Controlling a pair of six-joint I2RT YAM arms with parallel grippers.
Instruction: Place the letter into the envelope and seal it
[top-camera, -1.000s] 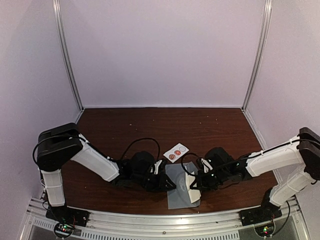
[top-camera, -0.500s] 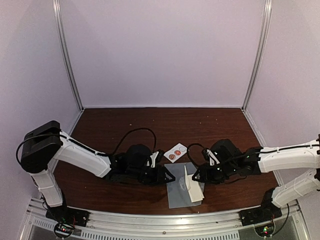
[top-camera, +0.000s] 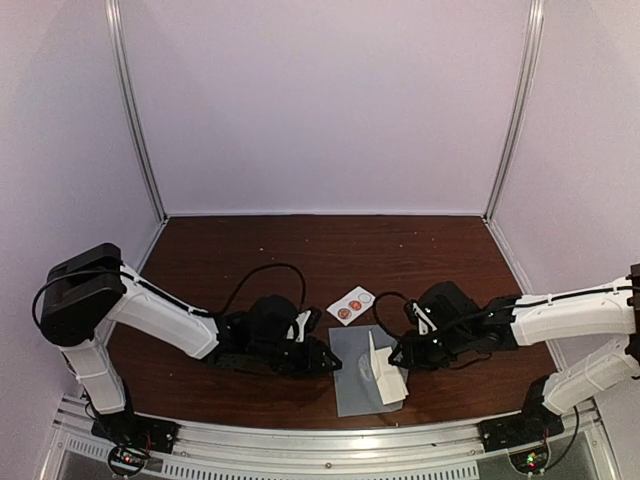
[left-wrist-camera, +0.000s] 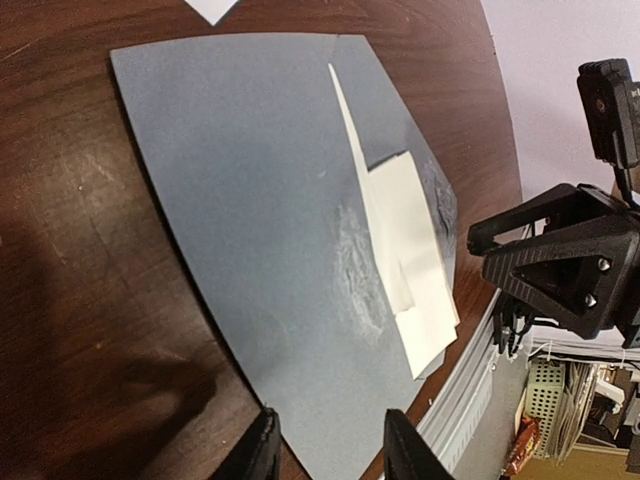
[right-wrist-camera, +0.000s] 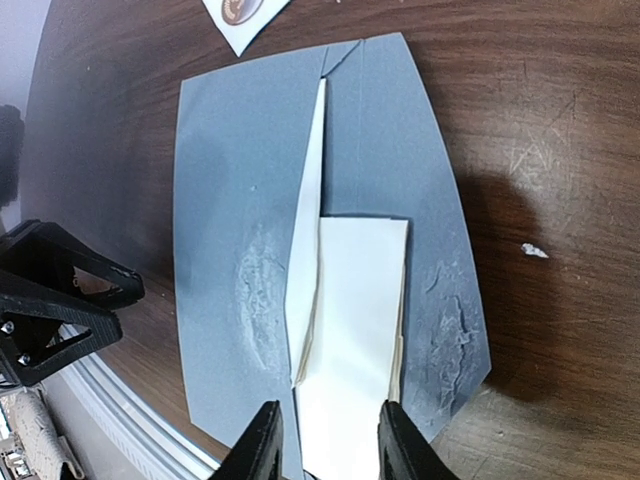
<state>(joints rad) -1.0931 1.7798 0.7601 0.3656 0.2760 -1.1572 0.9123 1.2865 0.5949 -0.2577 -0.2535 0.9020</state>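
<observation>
The grey-blue envelope (top-camera: 355, 380) lies flat near the table's front edge. It fills the left wrist view (left-wrist-camera: 260, 220) and the right wrist view (right-wrist-camera: 225, 200). The folded white letter (top-camera: 387, 383) lies on its right half (left-wrist-camera: 410, 260) (right-wrist-camera: 355, 320). A thin white pointed fold stands up along the letter's left side. My left gripper (top-camera: 325, 358) (left-wrist-camera: 330, 452) is open and empty, low at the envelope's left edge. My right gripper (top-camera: 398, 358) (right-wrist-camera: 328, 445) is open at the envelope's right edge. Its fingers hover by the letter's right edge without closing on it.
A small white card with red round stickers (top-camera: 351, 304) lies just beyond the envelope's far edge; its corner shows in the right wrist view (right-wrist-camera: 240, 12). The metal rail (top-camera: 320, 435) runs close along the envelope's near side. White walls enclose the table.
A second ago both grippers were close over the envelope. They have drawn apart to its left and right edges. The letter and its upright white fold now show uncovered.
</observation>
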